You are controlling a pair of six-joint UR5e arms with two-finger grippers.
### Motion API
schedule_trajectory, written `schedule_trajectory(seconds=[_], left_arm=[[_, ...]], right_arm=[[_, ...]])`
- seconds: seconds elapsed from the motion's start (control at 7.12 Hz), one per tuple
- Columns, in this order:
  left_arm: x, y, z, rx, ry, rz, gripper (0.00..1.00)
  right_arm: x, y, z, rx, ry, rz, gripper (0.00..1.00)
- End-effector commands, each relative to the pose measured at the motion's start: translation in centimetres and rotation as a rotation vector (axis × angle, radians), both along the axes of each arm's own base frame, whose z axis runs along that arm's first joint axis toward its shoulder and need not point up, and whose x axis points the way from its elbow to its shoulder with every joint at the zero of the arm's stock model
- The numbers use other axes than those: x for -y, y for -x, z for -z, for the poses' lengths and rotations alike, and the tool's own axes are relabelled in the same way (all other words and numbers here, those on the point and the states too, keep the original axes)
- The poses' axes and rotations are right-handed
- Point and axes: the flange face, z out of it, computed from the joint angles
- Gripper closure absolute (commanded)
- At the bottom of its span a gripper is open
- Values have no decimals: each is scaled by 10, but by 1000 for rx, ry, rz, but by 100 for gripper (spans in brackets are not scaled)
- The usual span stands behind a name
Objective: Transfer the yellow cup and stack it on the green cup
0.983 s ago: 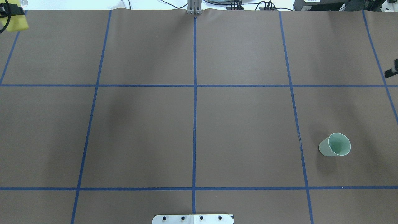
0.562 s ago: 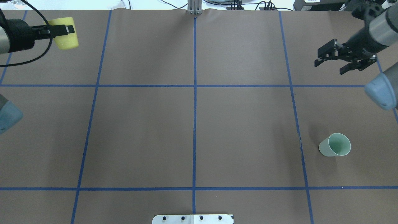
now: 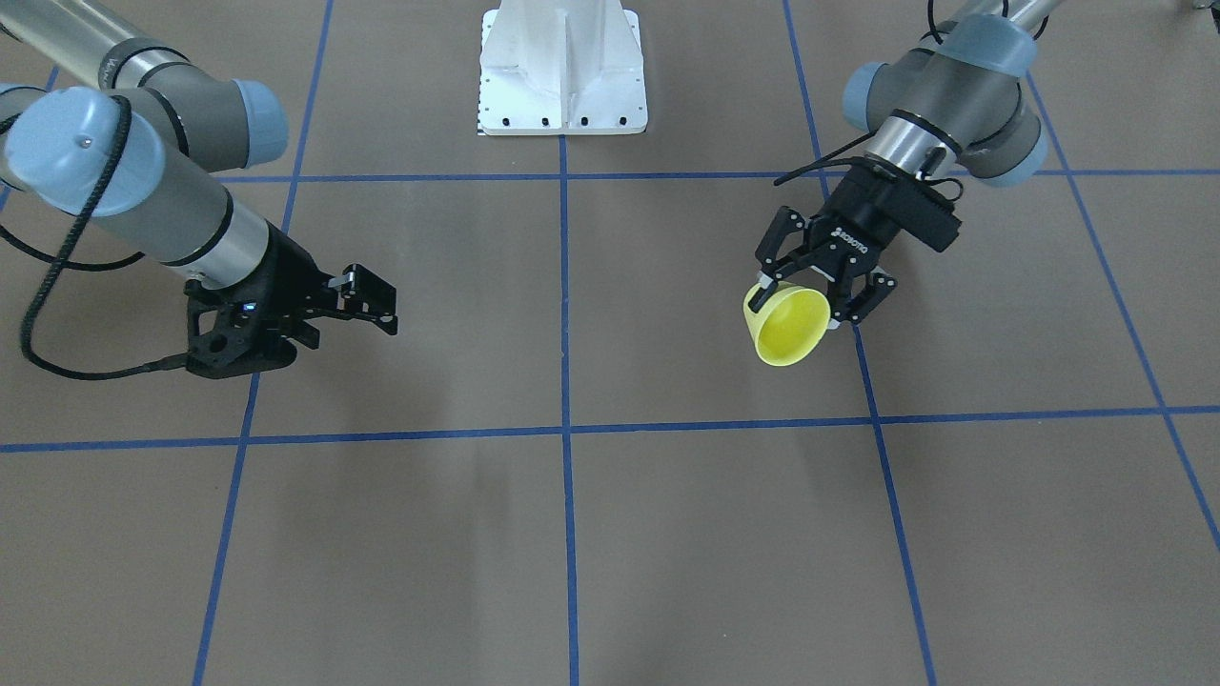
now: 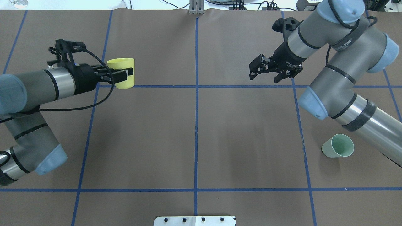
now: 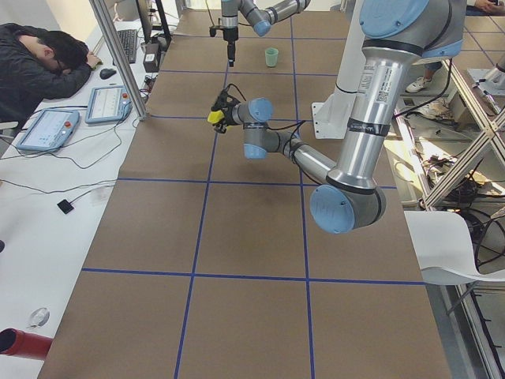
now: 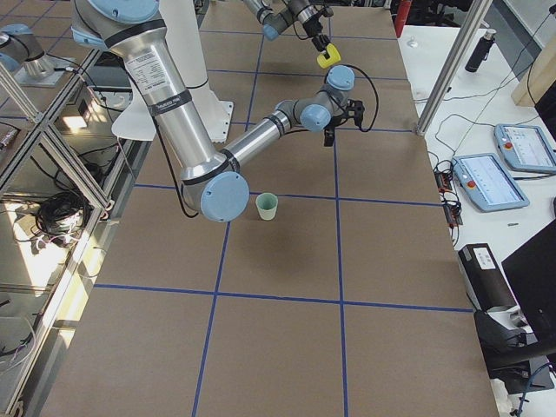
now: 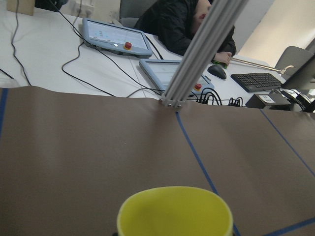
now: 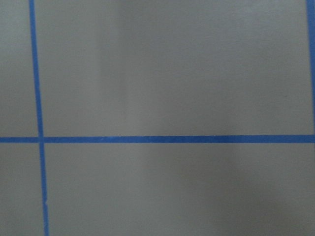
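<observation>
The yellow cup (image 4: 122, 81) is held on its side above the table's left half, shut in my left gripper (image 4: 126, 73). In the front-facing view the yellow cup (image 3: 789, 329) hangs mouth outward from the left gripper (image 3: 803, 303). The left wrist view shows its rim (image 7: 174, 212). The green cup (image 4: 338, 149) stands upright near the right front, under my right forearm; it also shows in the right side view (image 6: 268, 206). My right gripper (image 4: 263, 72) is open and empty, far right of the yellow cup and beyond the green cup. The right wrist view shows only brown paper and blue tape.
Blue tape lines divide the brown paper (image 4: 194, 131) into squares. The white robot base plate (image 3: 562, 71) is at the near edge. An aluminium post (image 4: 196, 8) stands at the far edge. A person (image 5: 39, 59) sleeps at a desk with tablets beyond it.
Both arms have swung in toward the middle. The left gripper carried the yellow cup rightward and nearer. The right gripper moved left, still open. The green cup has not moved.
</observation>
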Motion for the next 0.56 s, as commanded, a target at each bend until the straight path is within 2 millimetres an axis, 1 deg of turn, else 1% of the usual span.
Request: schedule_trajectory(seconds=[0.0, 0.14, 0.28, 0.42], left_arm=[[-52, -66, 37, -27, -83, -140, 100], [-68, -86, 45, -29, -110, -185, 100], [-83, -99, 49, -4, -174, -229, 100], [-88, -102, 49, 9, -210, -265, 100]], right_arm=[[-28, 53, 57, 92, 3, 121, 2], [-34, 61, 76, 125, 3, 166, 5], [-37, 74, 95, 147, -8, 202, 7], [-34, 83, 108, 163, 5, 232, 7]])
